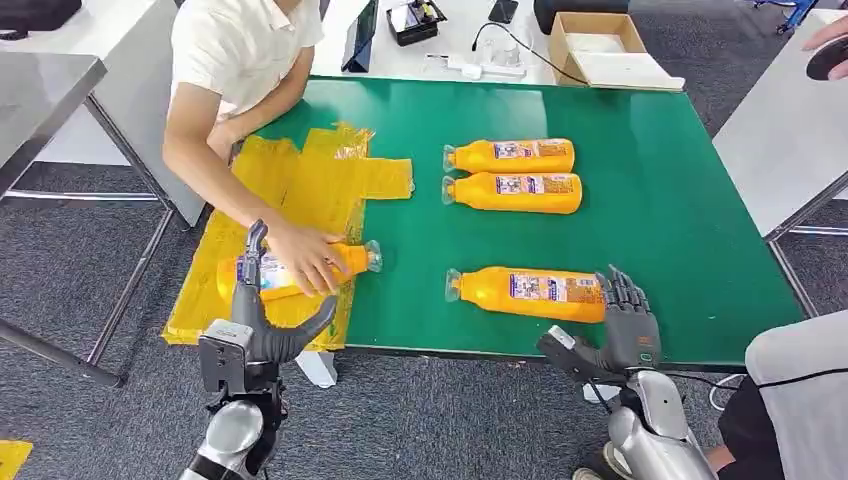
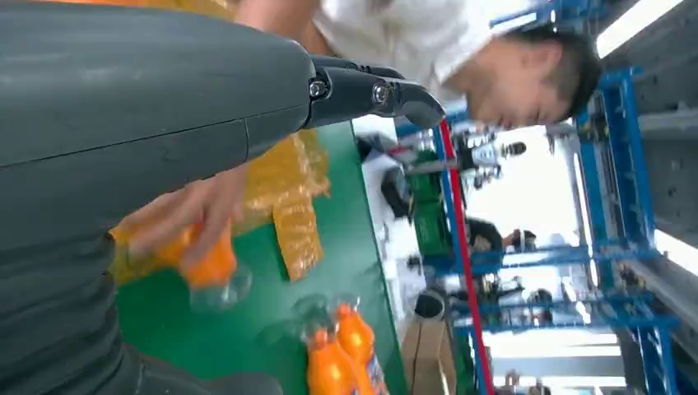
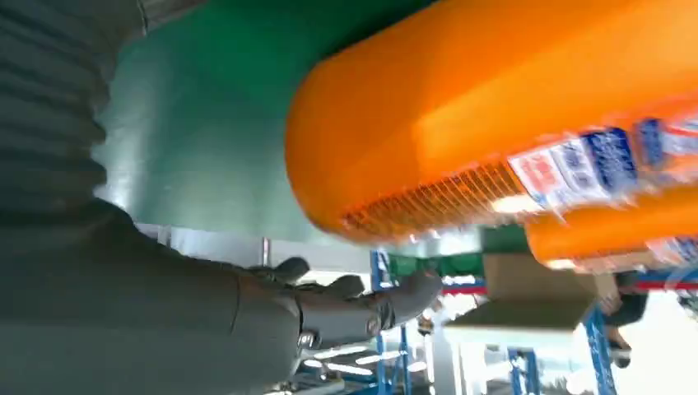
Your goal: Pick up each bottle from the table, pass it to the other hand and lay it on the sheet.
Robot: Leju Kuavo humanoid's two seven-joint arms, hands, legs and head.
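At the left, the yellow sheet (image 1: 290, 190) lies crumpled over the near-left corner of the green tabletop (image 1: 660, 200). One bottle (image 1: 295, 272) lies on its near part, long axis left to right, clear cap pointing right, just past the sheet's edge. A person's hand (image 1: 300, 255) rests on top of this bottle, so that one looks delivered or nearly so. The left hand (image 1: 262, 318) hovers just near of it at the tabletop's edge, fingers spread and holding nothing; one finger rises in front of the bottle's left end, though I cannot tell whether it touches.

Further right, three bottles wait on the bare green. Two lie side by side toward the far middle, the far bottle (image 1: 512, 156) and the second bottle (image 1: 515, 192), almost touching. The near bottle (image 1: 530, 293) lies alone close to the near edge. All three run left to right, caps to the left and bases to the right.

At the right, the right hand (image 1: 615, 335) sits at the base of the near bottle, fingers apart and not closed on anything; the fingertips are beside or at the base, contact unclear. By my reading, one of four is down and three remain, the near bottle next.
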